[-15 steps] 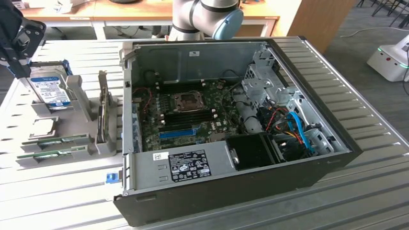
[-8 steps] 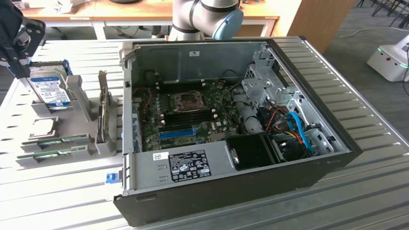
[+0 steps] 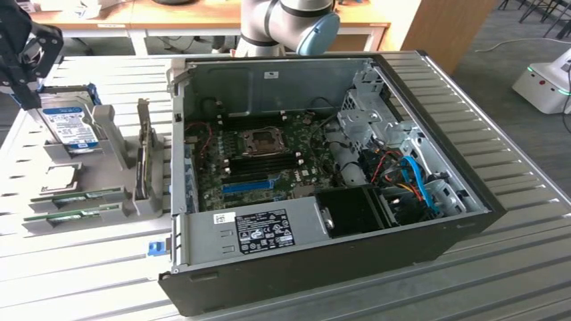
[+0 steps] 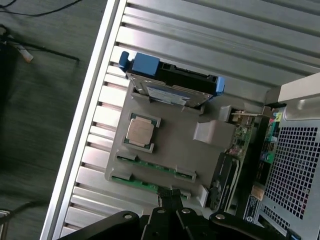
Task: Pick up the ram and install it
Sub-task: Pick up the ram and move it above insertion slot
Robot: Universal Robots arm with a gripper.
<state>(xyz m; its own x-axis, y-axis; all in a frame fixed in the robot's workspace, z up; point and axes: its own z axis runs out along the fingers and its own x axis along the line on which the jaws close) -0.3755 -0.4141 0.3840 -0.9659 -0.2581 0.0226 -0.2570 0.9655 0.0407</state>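
The ram (image 3: 79, 198) sits on edge in a slot of the grey holder (image 3: 109, 137) on the bench (image 3: 499, 221), at the exterior view's left of the open computer case (image 3: 267, 80). A second green stick (image 3: 80, 216) lies just beside it in the neighbouring slot. The same holder carries a hard drive (image 3: 71, 124) and a processor chip (image 3: 55, 175). The tool (image 4: 170, 196) hangs above the holder with its fingers pressed together and nothing between them. In the wrist view its tips lie nearest the end of the outer stick, apart from it. The long black memory slots (image 3: 267, 158) on the motherboard inside the case look unfilled, so the task appears to be at its start. The ram is likely very light, thin and stiff along its length. It is also probably fragile, since a twist or a hard squeeze on the chips could damage it. The sound place to take hold seems to be the exposed upper edge near mid-length, pinching across the thin faces so it hangs level, well away from the contact edge down in the slot.
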